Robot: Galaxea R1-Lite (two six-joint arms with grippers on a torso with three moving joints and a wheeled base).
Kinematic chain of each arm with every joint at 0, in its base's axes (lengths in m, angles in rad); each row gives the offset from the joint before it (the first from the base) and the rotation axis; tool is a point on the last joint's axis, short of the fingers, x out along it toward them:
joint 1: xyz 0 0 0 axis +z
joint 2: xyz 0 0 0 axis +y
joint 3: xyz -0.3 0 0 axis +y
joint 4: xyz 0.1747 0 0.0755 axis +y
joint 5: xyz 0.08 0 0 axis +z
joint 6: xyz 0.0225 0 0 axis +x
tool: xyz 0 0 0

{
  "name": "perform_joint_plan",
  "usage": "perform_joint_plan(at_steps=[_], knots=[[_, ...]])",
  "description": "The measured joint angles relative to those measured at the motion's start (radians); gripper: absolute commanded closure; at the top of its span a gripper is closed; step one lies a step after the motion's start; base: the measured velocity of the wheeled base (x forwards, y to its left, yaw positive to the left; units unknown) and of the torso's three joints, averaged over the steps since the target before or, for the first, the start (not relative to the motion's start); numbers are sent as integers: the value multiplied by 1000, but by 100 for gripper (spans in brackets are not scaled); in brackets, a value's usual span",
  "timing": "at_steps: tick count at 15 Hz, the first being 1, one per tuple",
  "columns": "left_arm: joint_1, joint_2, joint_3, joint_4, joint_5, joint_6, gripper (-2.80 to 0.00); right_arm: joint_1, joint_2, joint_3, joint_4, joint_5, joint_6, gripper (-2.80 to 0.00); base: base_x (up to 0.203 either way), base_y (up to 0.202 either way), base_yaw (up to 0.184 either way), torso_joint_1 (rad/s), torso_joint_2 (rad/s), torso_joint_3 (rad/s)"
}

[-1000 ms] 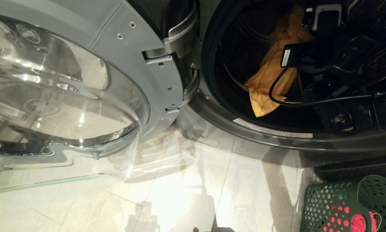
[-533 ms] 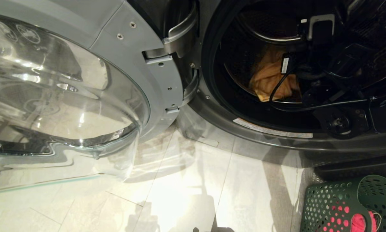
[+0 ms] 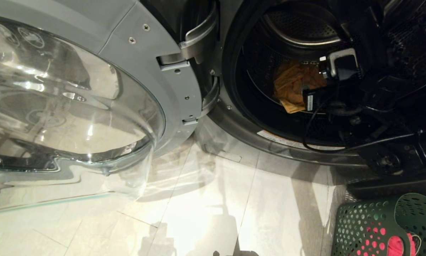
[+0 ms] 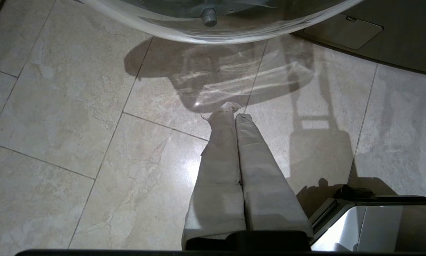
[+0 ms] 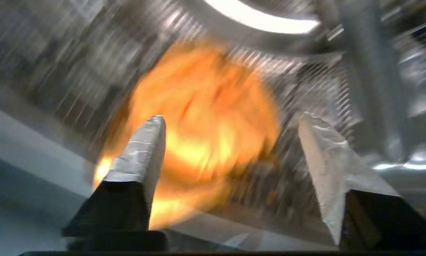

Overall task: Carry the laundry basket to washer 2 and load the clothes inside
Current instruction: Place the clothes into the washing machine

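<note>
My right gripper (image 5: 230,124) is spread wide inside the washer drum (image 3: 298,25), upper right of the head view, nothing between its fingers; the orange garment (image 3: 291,85) lies in the drum beyond them. My left gripper (image 4: 232,113) hangs pressed together over the tiled floor (image 4: 74,106). The green laundry basket (image 3: 362,220) sits lower right, a pink garment (image 3: 396,247) inside.

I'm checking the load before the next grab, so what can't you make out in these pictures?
- Basket: head view's corner cuts it off; only a pink item shows, the rest of its contents unseen.
- Orange cloth: in the drum, partly behind the right arm in the head view; smeared by motion blur in the right wrist view.
- Drum's right side: dark, behind the arm.
- Right tool: its tip is hidden in the head view.
</note>
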Motion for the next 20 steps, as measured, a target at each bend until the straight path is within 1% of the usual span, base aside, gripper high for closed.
perform_joint_plan(at_steps=[2, 5, 7, 9, 11, 12, 13, 14, 17, 20], knots=[[0, 0, 0, 0, 0, 0, 0, 29, -116, 113, 67, 30, 54, -280, 0, 0, 0, 0, 0, 0], [0, 0, 0, 0, 0, 0, 0, 98, -351, 207, 312, 53, 159, -280, 0, 0, 0, 0, 0, 0], [0, 0, 0, 0, 0, 0, 0, 133, -528, 242, 570, 60, 245, -280, 0, 0, 0, 0, 0, 0], [0, 0, 0, 0, 0, 0, 0, 152, -686, 273, 863, 65, 346, -280, 0, 0, 0, 0, 0, 0], [0, 0, 0, 0, 0, 0, 0, 162, -818, 308, 1146, 68, 459, -280, 0, 0, 0, 0, 0, 0], [0, 0, 0, 0, 0, 0, 0, 163, -872, 334, 1277, 69, 534, -280, 0, 0, 0, 0, 0, 0], [0, 0, 0, 0, 0, 0, 0, 160, -911, 362, 1369, 70, 588, 0, 0, 0, 0, 0, 0, 0], [0, 0, 0, 0, 0, 0, 0, 154, -943, 392, 1423, 70, 616, 0, 0, 0, 0, 0, 0, 0], [0, 0, 0, 0, 0, 0, 0, 99, -999, 461, 1448, 61, 628, 0, 0, 0, 0, 0, 0, 0], [0, 0, 0, 0, 0, 0, 0, -23, -1005, 514, 1448, 33, 627, 0, 0, 0, 0, 0, 0, 0]])
